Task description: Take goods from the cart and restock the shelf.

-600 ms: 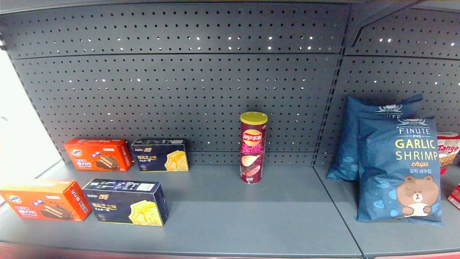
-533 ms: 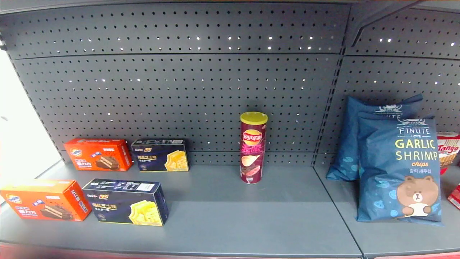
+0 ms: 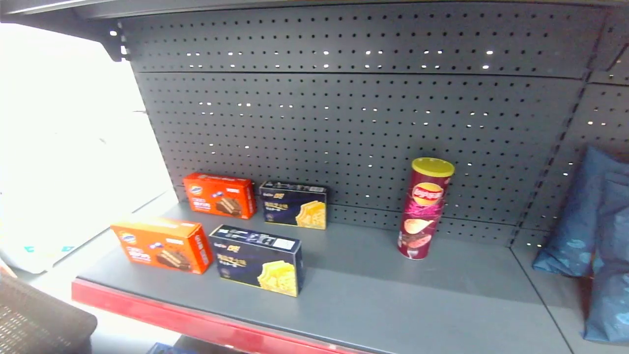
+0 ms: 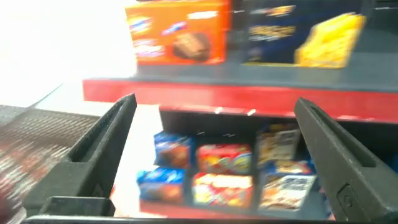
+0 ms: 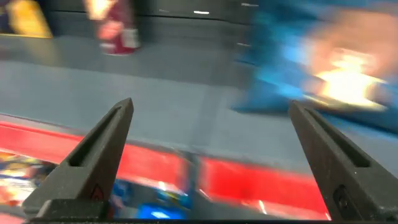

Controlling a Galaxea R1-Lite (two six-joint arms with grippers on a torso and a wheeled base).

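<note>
On the grey shelf [image 3: 373, 300] lie two orange boxes [image 3: 164, 245] and two dark blue boxes [image 3: 258, 258], in two rows. A maroon chips can [image 3: 425, 209] with a yellow lid stands upright near the pegboard back. A dark mesh corner of the cart [image 3: 34, 319] sits at the lower left. My left gripper [image 4: 214, 104] is open with nothing in it, in front of the shelf's red edge [image 4: 236, 99], below an orange box [image 4: 177, 31]. My right gripper [image 5: 210, 106] is open with nothing in it, facing the shelf below the chips can [image 5: 115, 28] and a blue bag [image 5: 311, 56].
Blue snack bags [image 3: 599, 236] lean at the shelf's right end, past an upright divider line. A lower shelf holds several small packs [image 4: 224, 177]. Bare shelf floor lies between the boxes and the can, and in front of the can.
The head camera has swung to the left: the shelf goods sit further right in the picture and the cart's mesh corner has come in. The goods themselves have not moved.
</note>
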